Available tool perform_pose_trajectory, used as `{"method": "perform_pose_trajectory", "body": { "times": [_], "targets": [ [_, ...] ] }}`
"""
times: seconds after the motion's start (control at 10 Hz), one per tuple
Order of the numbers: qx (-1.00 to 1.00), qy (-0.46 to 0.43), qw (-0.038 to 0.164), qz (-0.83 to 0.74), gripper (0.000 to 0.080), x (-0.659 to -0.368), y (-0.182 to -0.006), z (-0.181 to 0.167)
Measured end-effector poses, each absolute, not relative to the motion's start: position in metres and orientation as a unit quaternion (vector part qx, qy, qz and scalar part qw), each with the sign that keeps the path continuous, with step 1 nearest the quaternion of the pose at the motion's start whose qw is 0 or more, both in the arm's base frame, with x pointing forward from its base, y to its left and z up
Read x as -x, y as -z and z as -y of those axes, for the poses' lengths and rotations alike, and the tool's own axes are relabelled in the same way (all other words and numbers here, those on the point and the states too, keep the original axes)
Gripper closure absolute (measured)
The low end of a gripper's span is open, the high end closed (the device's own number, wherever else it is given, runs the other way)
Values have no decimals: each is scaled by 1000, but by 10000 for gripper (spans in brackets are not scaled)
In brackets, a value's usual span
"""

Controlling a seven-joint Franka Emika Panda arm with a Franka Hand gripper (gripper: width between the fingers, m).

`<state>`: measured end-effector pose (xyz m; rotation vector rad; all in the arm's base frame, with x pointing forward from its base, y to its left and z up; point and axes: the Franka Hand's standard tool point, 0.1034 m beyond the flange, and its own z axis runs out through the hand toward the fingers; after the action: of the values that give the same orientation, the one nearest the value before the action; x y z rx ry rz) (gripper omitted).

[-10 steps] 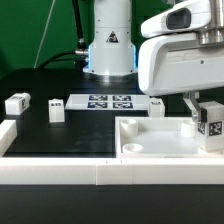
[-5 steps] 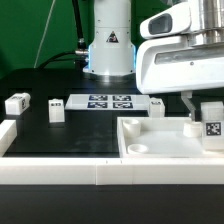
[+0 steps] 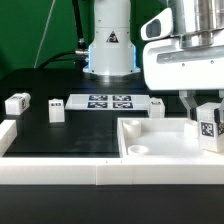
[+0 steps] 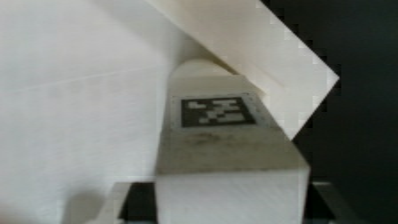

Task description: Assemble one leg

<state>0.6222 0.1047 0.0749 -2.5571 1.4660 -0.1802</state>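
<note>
While you watch the exterior view's right, the two-finger gripper [image 3: 207,116] clamps a small white tagged plastic leg [image 3: 209,127] over the large white rimmed tray-like piece [image 3: 160,140], at that tray's near right corner [image 4: 285,60].

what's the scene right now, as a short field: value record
gripper: gripper at the exterior view's right, shut on the leg
held part: the leg, tagged face showing, over the tray-like piece
tray-like piece: tray-like piece, white, raised rim, front right
loose legs: two on the left, one beside the marker board
marker board: marker board, flat on the table
</note>
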Motion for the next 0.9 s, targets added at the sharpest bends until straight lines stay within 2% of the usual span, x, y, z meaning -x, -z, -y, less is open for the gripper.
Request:
{"method": "perform_pose_trajectory", "body": {
  "times": [0.5, 0.6, 0.7, 0.8, 0.9],
  "targets": [
    [774, 23, 107, -624, 506, -618, -74, -105],
    [778, 23, 106, -619, 430, -618, -74, -106],
    [793, 26, 106, -600, 430, -618, -74, -105],
    [812, 30, 105, -573, 234, -618, -74, -104],
    [842, 36, 100, -528, 234, -617, -72, -106]
  ]
}}
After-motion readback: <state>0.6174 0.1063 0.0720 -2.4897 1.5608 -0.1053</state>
